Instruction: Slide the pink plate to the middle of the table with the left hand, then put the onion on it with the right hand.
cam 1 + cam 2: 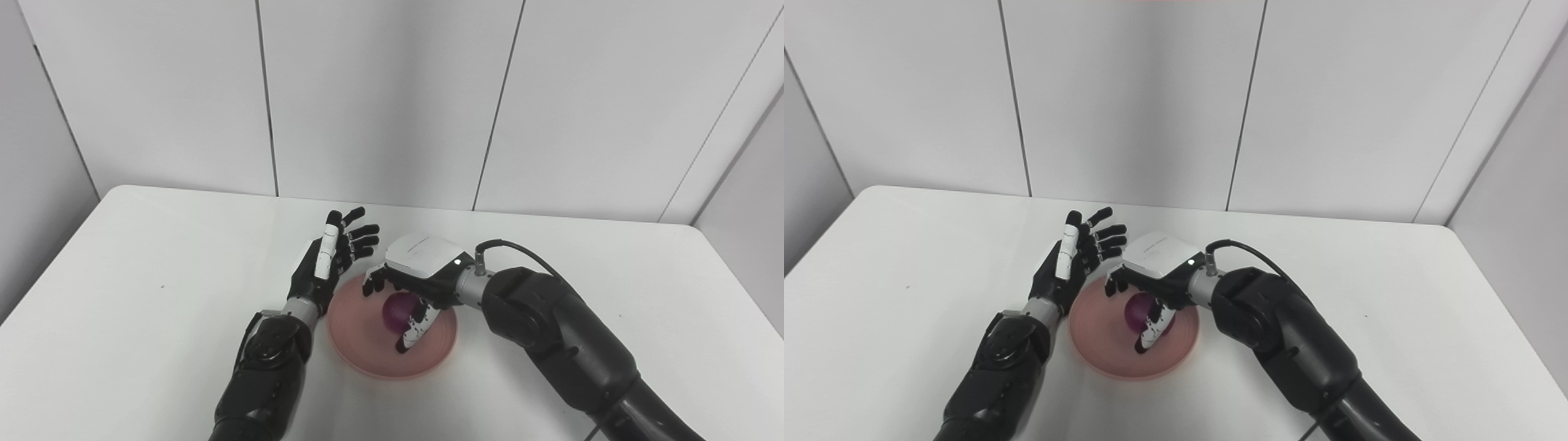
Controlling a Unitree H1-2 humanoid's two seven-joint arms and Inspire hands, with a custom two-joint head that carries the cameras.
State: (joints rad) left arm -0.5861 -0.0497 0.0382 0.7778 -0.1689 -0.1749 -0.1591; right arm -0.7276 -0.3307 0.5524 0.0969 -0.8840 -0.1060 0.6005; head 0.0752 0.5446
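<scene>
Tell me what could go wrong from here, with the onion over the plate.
The right robot hand is curled around the onion over the pink plate; on release the round onion may roll toward the rim. The open left robot hand stands close beside the plate's left edge, so withdrawing either could nudge it.

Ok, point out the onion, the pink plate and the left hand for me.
onion (397,308): left eye view, its purple top.
pink plate (358,349): left eye view, bare near-left rim.
left hand (1072,263): right eye view, its open palm.
</scene>
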